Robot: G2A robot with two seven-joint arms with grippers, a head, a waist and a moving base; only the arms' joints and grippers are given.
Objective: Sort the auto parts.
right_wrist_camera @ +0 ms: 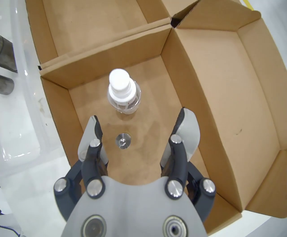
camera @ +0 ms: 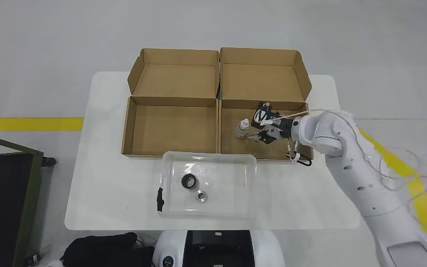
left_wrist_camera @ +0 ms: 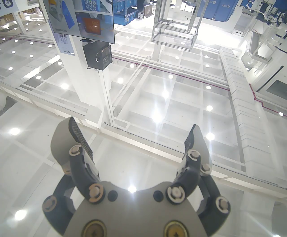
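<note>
Boxes: two cardboard, lids folded back, side by side and touching on a white table (camera: pixel 100 167). Left box (camera: pixel 170 130); right box (camera: pixel 230 145).

Tray: one, clear plastic (camera: pixel 210 155), just beside the boxes on the robot's side.

Parts in right box: two. A white part (right_wrist_camera: pixel 122 92) stands upright on the floor near the wall shared with the left box. A small metal disc (right_wrist_camera: pixel 122 141) lies flat near it, not touching.

Parts in tray: two. A black ring (camera: pixel 190 181) and a smaller metal ring (camera: pixel 201 196), close together. One black piece (camera: pixel 159 199) sits at the tray's left wall; inside or outside, cannot tell.

Right gripper (right_wrist_camera: pixel 139 114): over the right box, jaws spread wide with nothing between them, the disc below the gap.

Left gripper (left_wrist_camera: pixel 132 122): points up at the ceiling, jaws apart, holding nothing.

Room: grey floor with a yellow line (camera: pixel 40 124). White gridded ceiling with round lights, a screen (left_wrist_camera: pixel 89 20) on a white pillar.
</note>
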